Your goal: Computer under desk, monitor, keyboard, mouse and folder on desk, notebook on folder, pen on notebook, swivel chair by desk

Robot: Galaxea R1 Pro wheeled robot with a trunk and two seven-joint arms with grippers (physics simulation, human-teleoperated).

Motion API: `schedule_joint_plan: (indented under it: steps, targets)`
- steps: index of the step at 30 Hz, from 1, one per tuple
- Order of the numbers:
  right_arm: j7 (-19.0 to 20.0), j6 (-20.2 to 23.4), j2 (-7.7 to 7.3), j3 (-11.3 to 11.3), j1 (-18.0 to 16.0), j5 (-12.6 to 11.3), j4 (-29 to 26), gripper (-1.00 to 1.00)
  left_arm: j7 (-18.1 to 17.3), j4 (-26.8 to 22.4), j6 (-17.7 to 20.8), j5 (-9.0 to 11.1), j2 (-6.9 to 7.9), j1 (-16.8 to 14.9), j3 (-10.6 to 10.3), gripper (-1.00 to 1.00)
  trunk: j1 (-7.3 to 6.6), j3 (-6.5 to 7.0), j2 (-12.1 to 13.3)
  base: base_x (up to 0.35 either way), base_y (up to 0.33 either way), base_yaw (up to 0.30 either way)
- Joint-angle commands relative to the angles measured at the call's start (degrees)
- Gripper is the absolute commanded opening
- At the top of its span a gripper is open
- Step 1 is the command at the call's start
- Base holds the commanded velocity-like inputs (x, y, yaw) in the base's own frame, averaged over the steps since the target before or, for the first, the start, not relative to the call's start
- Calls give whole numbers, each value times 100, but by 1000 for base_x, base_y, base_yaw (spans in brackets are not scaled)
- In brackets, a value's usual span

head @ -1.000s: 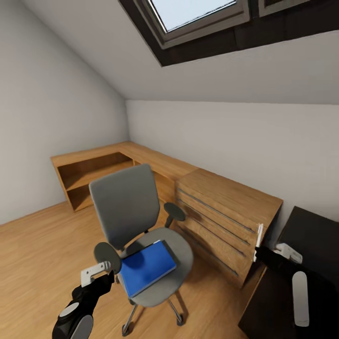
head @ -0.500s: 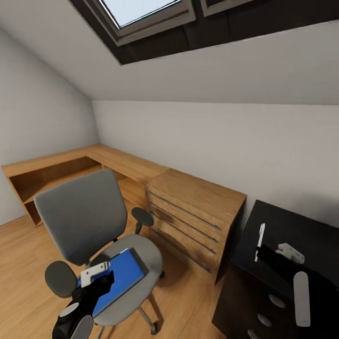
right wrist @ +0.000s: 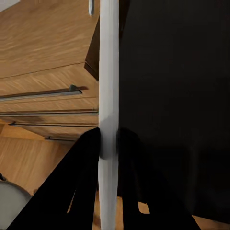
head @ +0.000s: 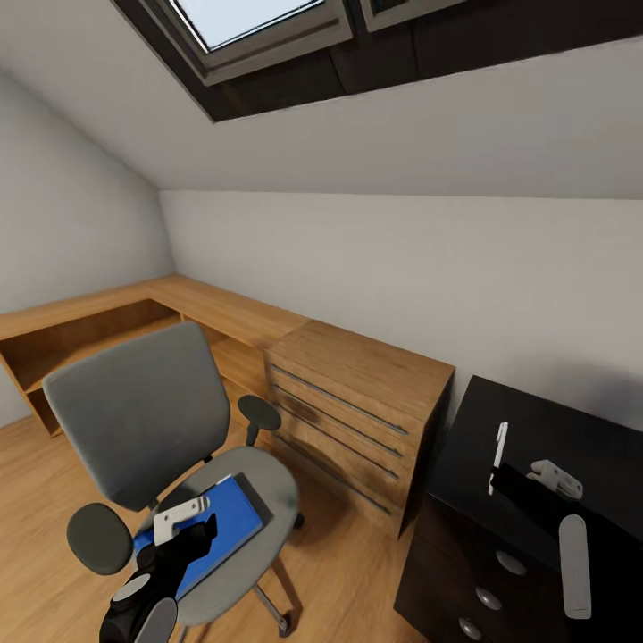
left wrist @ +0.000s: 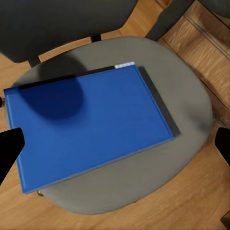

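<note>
The right tool is closed on the pen, its dark fingers pinching the white shaft from both sides; in the head view the pen stands nearly upright above the near corner of the black table. The left tool hangs over the chair with its jaws spread wide and nothing between them; in its wrist view the two dark fingertips sit at opposite edges, apart from the folder. The blue folder lies flat on the grey seat, with a dark strip showing along two of its edges; whether that is the notebook cannot be told. Between chair and table stands a wooden drawer cabinet, joined to a low wooden shelf running into the corner. A skylight sits in the sloped ceiling above.
</note>
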Motion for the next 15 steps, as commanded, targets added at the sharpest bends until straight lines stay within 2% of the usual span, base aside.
schedule_joint_plan:
  steps: [1, 3, 4, 11, 12, 15]
  targets:
    - [31, 4, 3, -15, -9, 15, 41, -100, 54, -8, 10, 44, 6, -5, -14, 100, 0, -6, -4, 0, 0, -1]
    - [30, -30, -10, -13, -11, 20, 112, -100, 54, -8, 10, 44, 6, -5, -14, 100, 0, -6, -4, 14, 0, -1]
    - [29, -193, -42, -6, -13, 16, 176, -100, 54, -8, 11, 44, 5, -5, -17, 100, 0, -6, -4, 202, 0, 0]
    - [-92, -519, -110, 3, -26, 108, 447, -100, 54, -8, 15, 44, 1, -5, -85, 100, 0, -6, -4, 265, -48, 0]
    - [-325, -674, -141, 36, -53, 251, 865, -100, 54, -8, 16, 40, 2, -5, -120, 100, 0, -6, -4, 54, -12, 0]
    - [-500, -932, -171, 76, -171, 588, 1348, -100, 54, -8, 15, 36, 1, -5, -132, 100, 0, -6, -4, 18, -4, 0]
